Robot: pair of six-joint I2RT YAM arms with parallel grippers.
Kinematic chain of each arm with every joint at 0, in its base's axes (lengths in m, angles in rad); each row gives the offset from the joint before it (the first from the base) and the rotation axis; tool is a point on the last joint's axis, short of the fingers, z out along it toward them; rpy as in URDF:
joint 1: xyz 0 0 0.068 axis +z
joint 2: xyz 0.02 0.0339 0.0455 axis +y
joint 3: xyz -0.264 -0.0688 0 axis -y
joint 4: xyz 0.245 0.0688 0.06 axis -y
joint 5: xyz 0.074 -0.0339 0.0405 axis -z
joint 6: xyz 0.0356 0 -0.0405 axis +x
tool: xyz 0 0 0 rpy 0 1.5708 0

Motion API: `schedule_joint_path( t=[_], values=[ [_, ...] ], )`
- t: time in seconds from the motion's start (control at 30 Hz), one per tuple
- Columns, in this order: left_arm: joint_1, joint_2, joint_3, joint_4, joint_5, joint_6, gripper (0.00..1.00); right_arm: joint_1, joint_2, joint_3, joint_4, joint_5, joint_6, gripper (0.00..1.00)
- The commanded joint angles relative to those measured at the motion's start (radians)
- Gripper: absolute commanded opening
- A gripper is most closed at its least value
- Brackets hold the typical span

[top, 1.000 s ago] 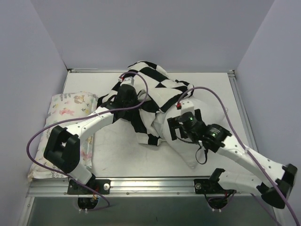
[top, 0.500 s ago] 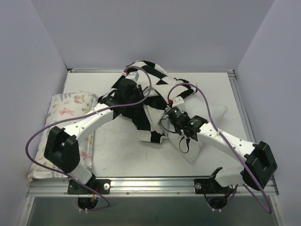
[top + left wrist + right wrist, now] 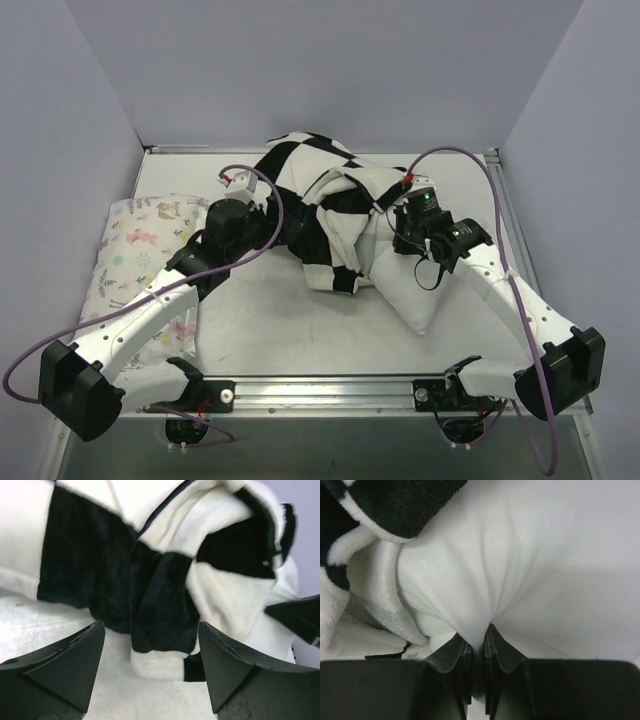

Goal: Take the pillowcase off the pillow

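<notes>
The black-and-white checkered pillowcase (image 3: 322,200) lies bunched at the table's middle back, still around the left end of the plain white pillow (image 3: 415,292). The pillow's bare right part sticks out toward the front right. My left gripper (image 3: 268,226) stands open just left of the pillowcase. In the left wrist view a folded edge of the pillowcase (image 3: 160,580) lies beyond that gripper (image 3: 150,630), with nothing between its fingers. My right gripper (image 3: 398,236) is shut on a pinch of white pillow (image 3: 545,555) fabric, seen closely in the right wrist view (image 3: 477,632), next to the pillowcase's opening (image 3: 395,505).
A smaller floral-print pillow (image 3: 140,255) lies along the left side of the white table (image 3: 270,325), partly under the left arm. Lilac walls close in the left, back and right. A metal rail runs along the near edge.
My left gripper has opened, let go of the pillowcase and risen. My right gripper has shut on the pillow and moved toward the back right with it.
</notes>
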Motion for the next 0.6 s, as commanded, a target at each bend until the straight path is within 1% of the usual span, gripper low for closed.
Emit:
schedule_joint_path(
  t=[0.0, 0.03, 0.2, 0.3, 0.4, 0.43, 0.5, 0.57],
  values=[
    [0.009, -0.017, -0.113, 0.098, -0.063, -0.087, 0.84, -0.018, -0.072, 0.082, -0.065, -0.095, 0.02, 0.0],
    [0.015, -0.008, -0.137, 0.121, -0.06, -0.091, 0.84, -0.018, -0.08, 0.091, -0.081, -0.095, 0.02, 0.0],
    [0.034, 0.033, -0.164, 0.166, -0.02, -0.137, 0.85, -0.022, -0.126, 0.147, -0.128, -0.095, 0.015, 0.0],
    [0.042, 0.042, -0.205, 0.238, -0.02, -0.18, 0.85, -0.025, -0.13, 0.17, -0.144, -0.125, 0.011, 0.0],
    [0.069, 0.085, -0.254, 0.331, 0.017, -0.237, 0.86, -0.025, -0.132, 0.17, -0.146, -0.139, 0.018, 0.0],
    [0.081, 0.108, -0.274, 0.415, 0.032, -0.28, 0.86, -0.025, -0.133, 0.168, -0.146, -0.153, 0.02, 0.0],
    [0.083, 0.139, -0.318, 0.536, 0.037, -0.309, 0.86, -0.025, -0.14, 0.167, -0.146, -0.161, 0.02, 0.0],
    [0.084, 0.171, -0.319, 0.587, 0.045, -0.338, 0.86, -0.028, -0.147, 0.168, -0.148, -0.158, 0.025, 0.0]
  ],
)
